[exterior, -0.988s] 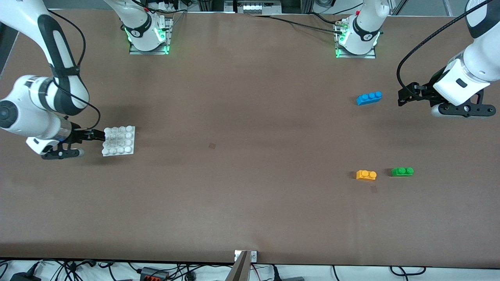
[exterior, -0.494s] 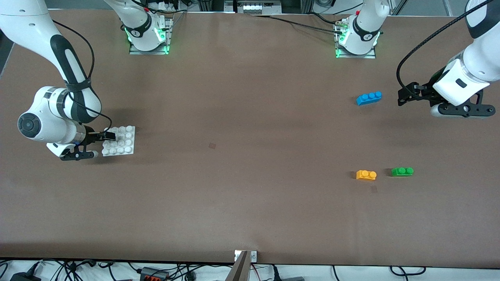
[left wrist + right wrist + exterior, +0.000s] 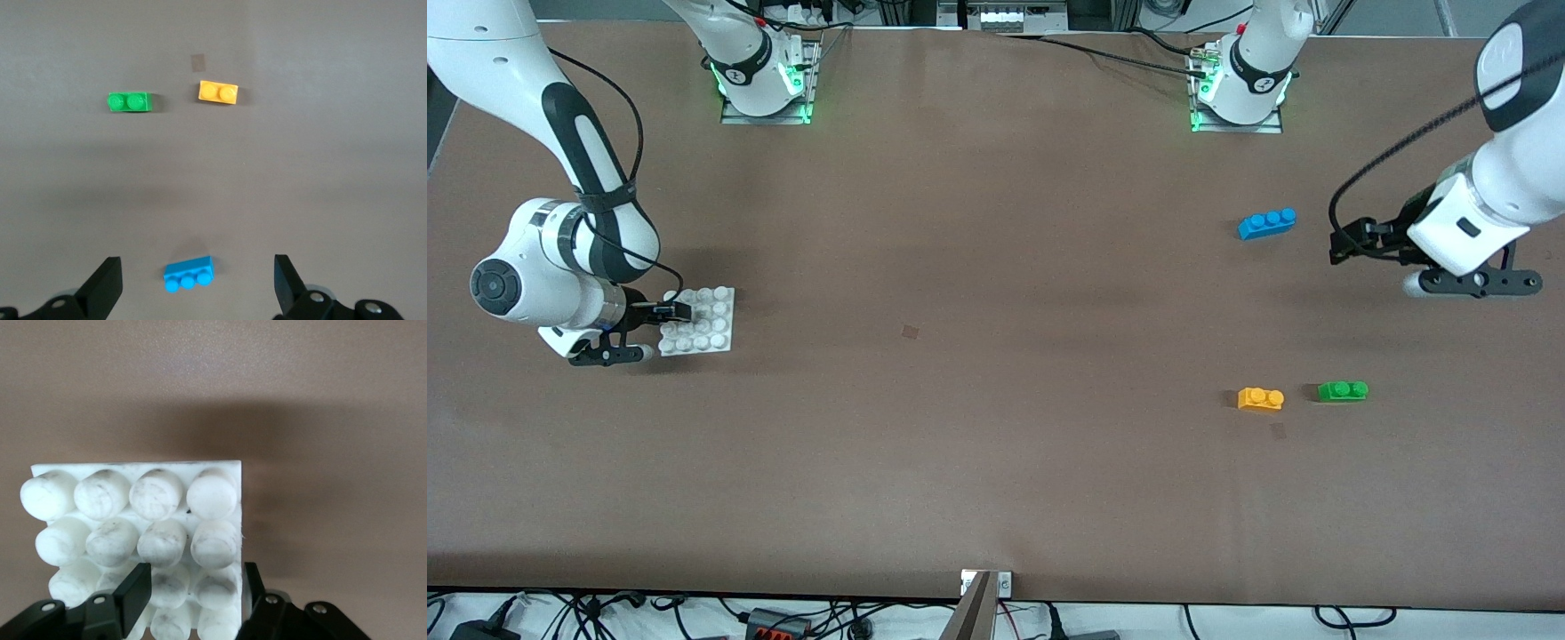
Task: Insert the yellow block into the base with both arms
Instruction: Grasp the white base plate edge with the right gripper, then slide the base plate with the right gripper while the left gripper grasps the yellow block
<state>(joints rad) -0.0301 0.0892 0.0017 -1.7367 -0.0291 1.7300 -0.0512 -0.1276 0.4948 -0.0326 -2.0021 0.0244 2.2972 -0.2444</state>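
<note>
Front view: right gripper (image 3: 678,312) around base (image 3: 710,322)

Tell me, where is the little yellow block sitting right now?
The yellow block lies on the table toward the left arm's end, beside the green brick and nearer the front camera than the blue brick.

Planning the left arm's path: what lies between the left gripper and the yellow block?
The blue brick, then bare table. In the left wrist view the blue brick sits between the left gripper's open fingers; the stretch up to the yellow block is clear, with the green brick beside it.
</note>
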